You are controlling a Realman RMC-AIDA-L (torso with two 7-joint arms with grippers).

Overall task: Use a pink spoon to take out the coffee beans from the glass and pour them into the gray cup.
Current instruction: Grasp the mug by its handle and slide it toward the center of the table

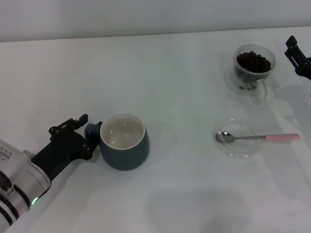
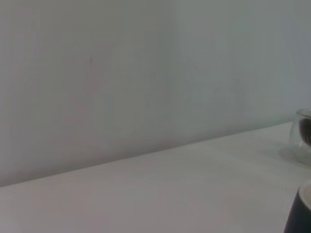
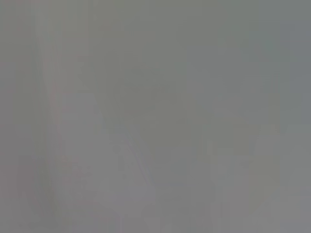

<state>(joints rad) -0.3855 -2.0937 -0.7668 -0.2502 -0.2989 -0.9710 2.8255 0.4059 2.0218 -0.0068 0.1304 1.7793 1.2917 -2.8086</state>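
The gray cup point(image 1: 124, 141) stands left of centre, its cream inside bare. My left gripper point(image 1: 89, 136) is opening at the cup's loop handle at its left side. The pink spoon point(image 1: 257, 138) lies flat, its metal bowl resting in a shallow clear dish point(image 1: 238, 150) and its pink handle end pointing right. The glass point(image 1: 252, 70) stands at the far right with the coffee beans point(image 1: 253, 61) heaped inside. My right gripper point(image 1: 297, 56) hangs just right of the glass at the picture's edge, open and holding nothing. In the left wrist view, the glass point(image 2: 304, 133) and the gray cup point(image 2: 298, 214) show at the edge.
The white table point(image 1: 184, 194) runs back to a pale wall. The right wrist view shows only a plain grey blur.
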